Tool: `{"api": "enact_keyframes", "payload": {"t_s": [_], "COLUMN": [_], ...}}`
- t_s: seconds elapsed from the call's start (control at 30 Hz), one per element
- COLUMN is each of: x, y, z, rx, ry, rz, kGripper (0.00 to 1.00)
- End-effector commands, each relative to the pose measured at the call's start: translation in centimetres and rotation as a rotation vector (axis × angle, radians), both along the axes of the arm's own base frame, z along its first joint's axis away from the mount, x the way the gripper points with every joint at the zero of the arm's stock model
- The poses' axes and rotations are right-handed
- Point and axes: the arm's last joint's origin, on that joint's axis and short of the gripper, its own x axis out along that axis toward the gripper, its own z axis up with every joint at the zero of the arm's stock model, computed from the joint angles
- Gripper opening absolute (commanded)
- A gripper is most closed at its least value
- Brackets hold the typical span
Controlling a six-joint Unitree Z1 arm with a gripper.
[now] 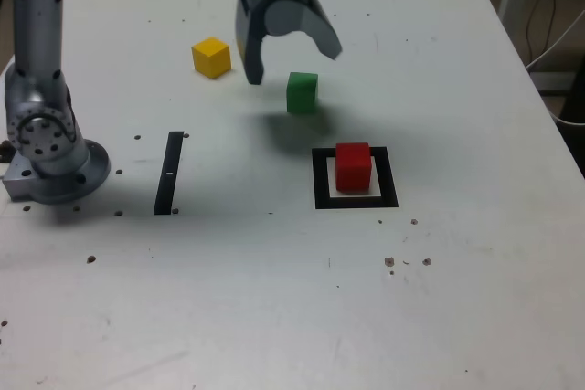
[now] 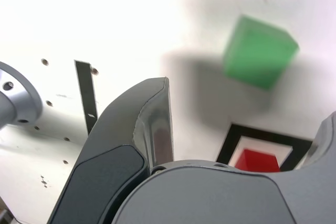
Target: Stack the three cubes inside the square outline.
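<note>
The red cube [image 1: 353, 166] [image 2: 257, 160] sits inside the square outline [image 1: 322, 191] [image 2: 228, 142]. A green cube [image 1: 302, 93] [image 2: 260, 51] rests on the table just behind the outline. Further toward the exterior view's left lies the yellow cube [image 1: 211, 57], which the wrist view does not show. My gripper [image 1: 292, 63] [image 2: 247, 103] hangs open above the table, roughly over the green cube. Nothing is between its jaws.
A thin black strip [image 1: 169, 173] [image 2: 84, 87] lies on the white table at the exterior view's left. The arm's grey base [image 1: 50, 152] [image 2: 16, 98] stands beside it near the left edge. Small holes dot the tabletop [image 1: 274, 299].
</note>
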Motion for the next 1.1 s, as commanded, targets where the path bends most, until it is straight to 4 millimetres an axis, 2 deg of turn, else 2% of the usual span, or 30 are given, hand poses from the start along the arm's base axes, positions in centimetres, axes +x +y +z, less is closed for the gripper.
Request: {"api": "enact_keyframes", "payload": {"t_s": [0.0,0.47,0.9,1.07], "x": [-0.7,-4.5,-8.0,-8.5], "y": [0.8,6.1,9.2,10.0], "z": [0.2,-0.1,-1.1,-1.4], "rx": [0.005,0.004,0.005,0.008], "ry": [-0.001,0.029,0.073,0.065], "rz": [0.020,0.149,0.261,0.287], "kGripper": [0.99,0.99,0.99,0.99]}}
